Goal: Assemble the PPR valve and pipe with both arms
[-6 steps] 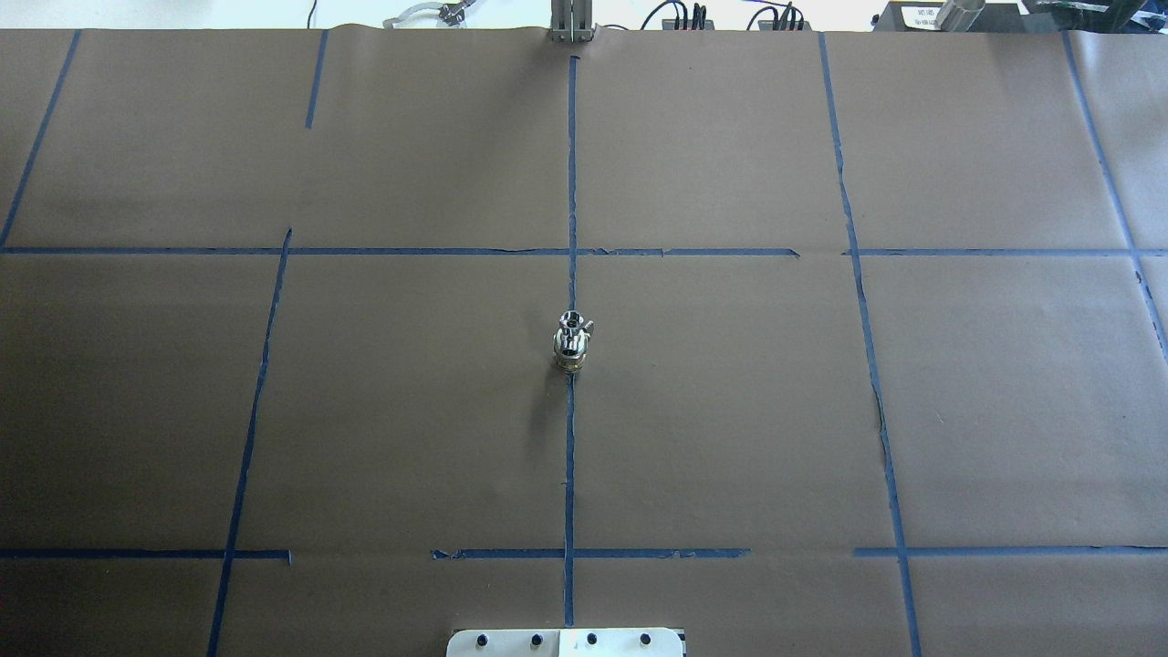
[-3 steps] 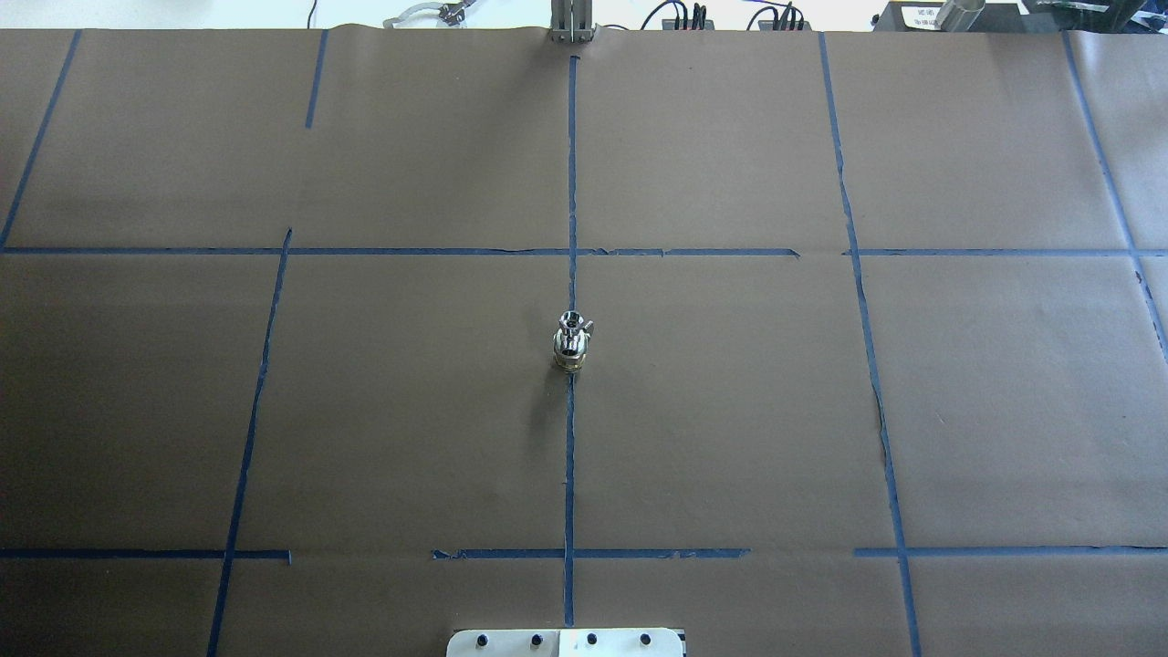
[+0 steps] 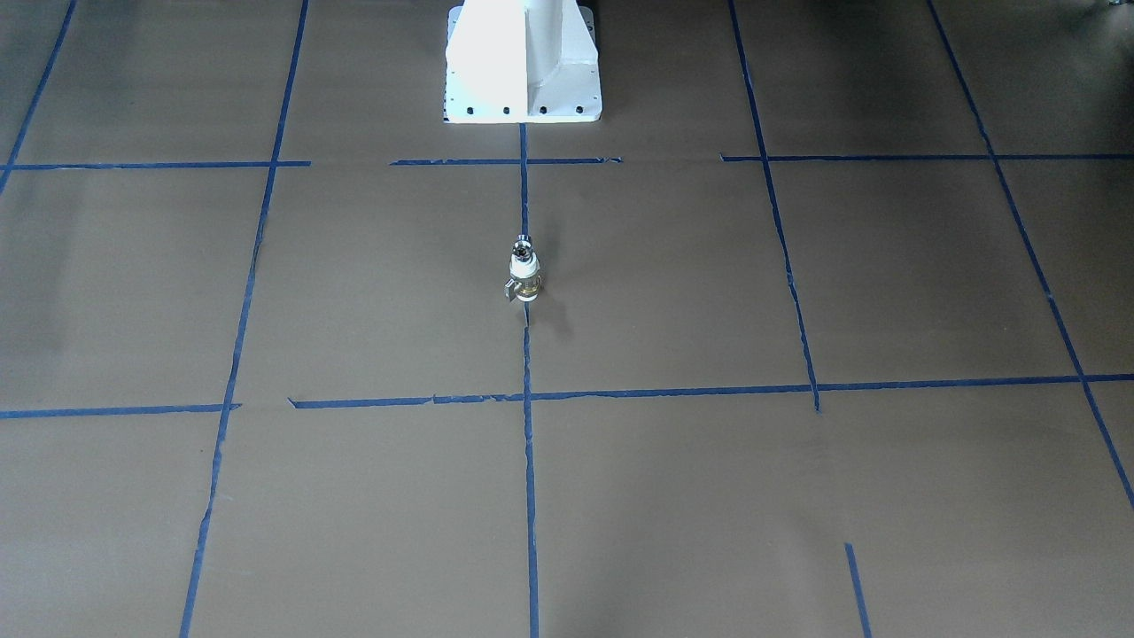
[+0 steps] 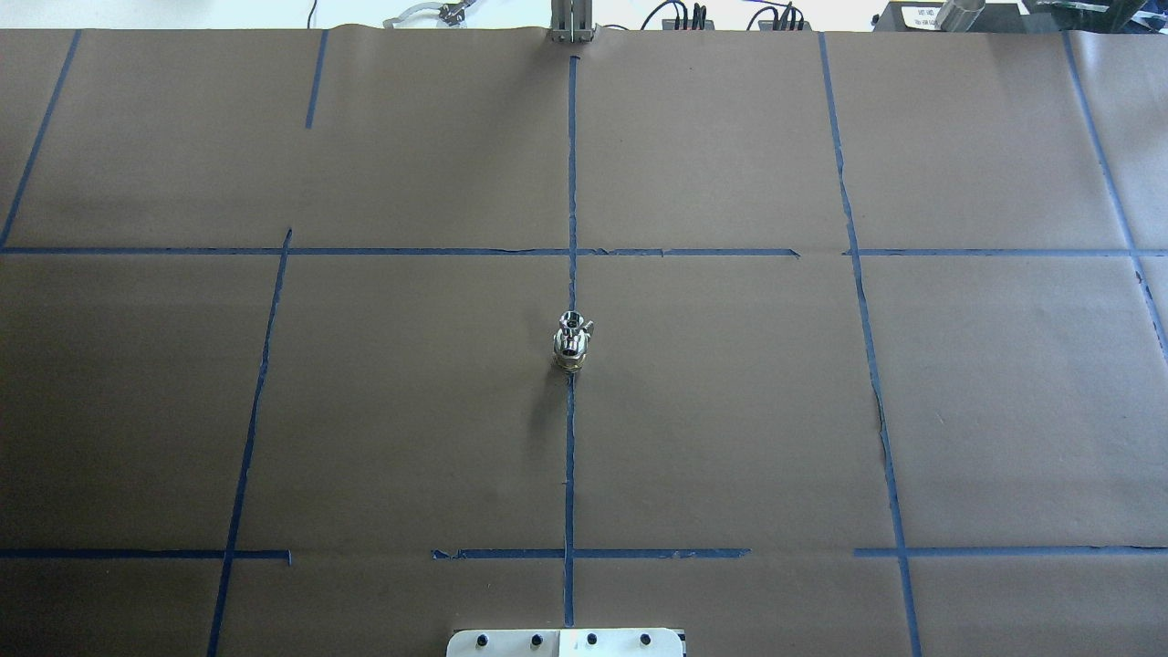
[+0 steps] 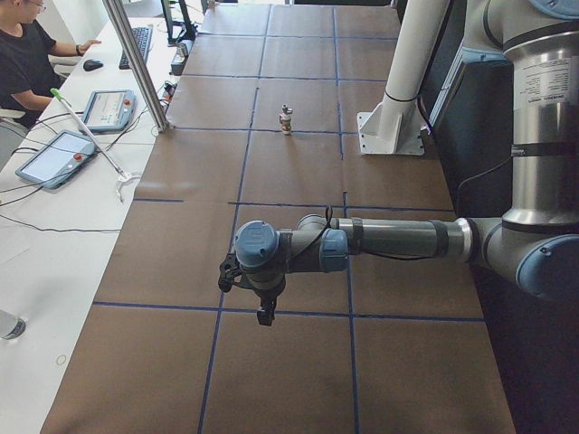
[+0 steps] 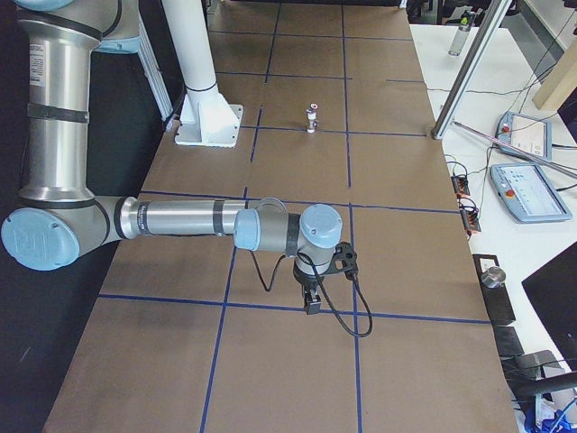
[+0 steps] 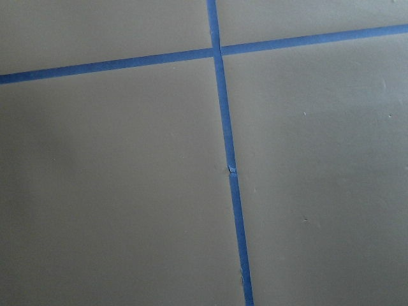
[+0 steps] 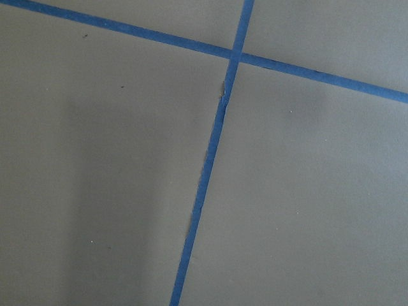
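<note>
The PPR valve (image 4: 569,356) stands upright on the centre blue tape line in the middle of the table, brass part low, small lever to one side. The silver pipe (image 4: 572,322) sits on top of it as one stack. The stack also shows in the front view (image 3: 525,275), the left view (image 5: 286,120) and the right view (image 6: 312,118). My left gripper (image 5: 264,313) points down over the paper far from the stack. My right gripper (image 6: 312,302) does the same at the other end. I cannot tell whether either is open or shut. Both wrist views show only paper and tape.
The white pedestal (image 3: 523,62) stands at the robot's edge behind the stack. Blue tape lines grid the brown paper (image 4: 730,411). A metal post (image 5: 136,63), tablets and a seated operator (image 5: 27,50) are beyond the far edge of the table.
</note>
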Controlling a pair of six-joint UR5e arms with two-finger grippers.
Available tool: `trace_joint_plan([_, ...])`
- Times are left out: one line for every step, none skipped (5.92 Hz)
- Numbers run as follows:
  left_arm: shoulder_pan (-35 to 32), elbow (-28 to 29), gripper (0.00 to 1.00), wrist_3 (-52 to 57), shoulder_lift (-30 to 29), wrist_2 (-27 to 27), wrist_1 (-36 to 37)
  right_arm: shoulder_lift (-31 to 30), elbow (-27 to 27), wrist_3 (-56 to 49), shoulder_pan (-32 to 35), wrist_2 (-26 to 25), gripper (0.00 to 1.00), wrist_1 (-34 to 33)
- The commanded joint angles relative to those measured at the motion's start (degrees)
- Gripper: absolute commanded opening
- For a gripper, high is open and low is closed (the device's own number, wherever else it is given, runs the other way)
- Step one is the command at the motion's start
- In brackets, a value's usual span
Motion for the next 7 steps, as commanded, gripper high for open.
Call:
trace_joint_plan([0.0, 0.01, 1.0, 0.08, 0.03, -0.03, -0.09, -0.25, 0.14, 0.01, -0.03, 0.06, 1.0, 0.06])
trace_joint_plan([-0.09, -0.42, 1.0, 0.43, 0.03, 0.05, -0.17, -0.25, 0.14, 0.01, -0.21, 0.06, 1.0, 0.15])
trace_joint_plan([0.0, 0.36, 1.0, -0.09, 0.03, 0.23, -0.09, -0.25, 0.23, 0.01, -0.21, 0.06, 1.0, 0.15])
trace_joint_plan([0.0, -0.16, 1.0, 0.08, 0.38, 0.06, -0.17, -0.25, 0.23, 0.01, -0.21, 0.06, 1.0, 0.15])
trace_joint_plan([-0.09, -1.29, 1.0, 0.16, 0.38, 0.58, -2.09, -0.25, 0.23, 0.01, -0.29, 0.06, 1.0, 0.15])
trace_joint_plan([0.0, -1.13, 1.0, -0.1, 0.29, 0.58, -2.28, -0.25, 0.23, 0.01, -0.3, 0.06, 1.0, 0.15])
trace_joint_plan([0.0, -2.0, 1.0, 0.08, 0.12, 0.58, -2.11, -0.17, 0.23, 0.01, -0.3, 0.06, 1.0, 0.15])
